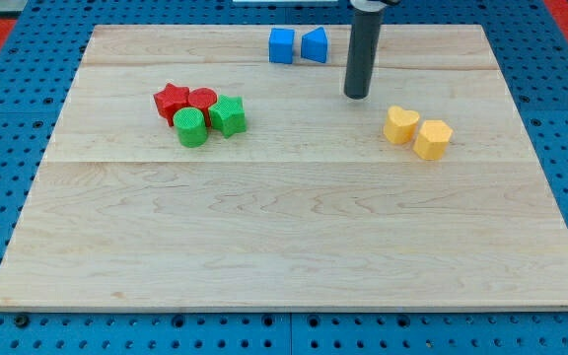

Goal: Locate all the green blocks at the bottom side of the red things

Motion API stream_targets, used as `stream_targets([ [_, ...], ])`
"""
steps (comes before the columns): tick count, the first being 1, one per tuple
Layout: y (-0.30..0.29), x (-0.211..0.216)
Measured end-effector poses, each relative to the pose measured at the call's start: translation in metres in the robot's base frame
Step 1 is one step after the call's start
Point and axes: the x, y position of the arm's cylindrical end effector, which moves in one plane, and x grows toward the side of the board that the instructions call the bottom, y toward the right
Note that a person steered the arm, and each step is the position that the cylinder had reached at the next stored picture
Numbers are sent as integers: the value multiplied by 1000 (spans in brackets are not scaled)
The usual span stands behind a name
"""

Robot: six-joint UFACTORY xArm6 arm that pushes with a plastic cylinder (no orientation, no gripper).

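Note:
A red star block (171, 100) and a red cylinder (202, 100) sit side by side at the upper left of the wooden board (284, 237). A green cylinder (191, 128) sits just below them, touching. A green star block (229, 115) sits to the right of the green cylinder and against the red cylinder's lower right. My tip (357, 96) rests on the board well to the right of this cluster, about 130 pixels from the green star, touching no block.
A blue cube (281, 45) and a blue wedge-like block (314, 45) sit near the view's top, left of the rod. A yellow heart block (400, 125) and a yellow hexagon block (432, 139) sit below and right of my tip.

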Motion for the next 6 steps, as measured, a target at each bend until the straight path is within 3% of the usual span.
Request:
stream_targets([
  [1, -14, 34],
  [2, -68, 42],
  [4, -112, 33],
  [6, -181, 52],
])
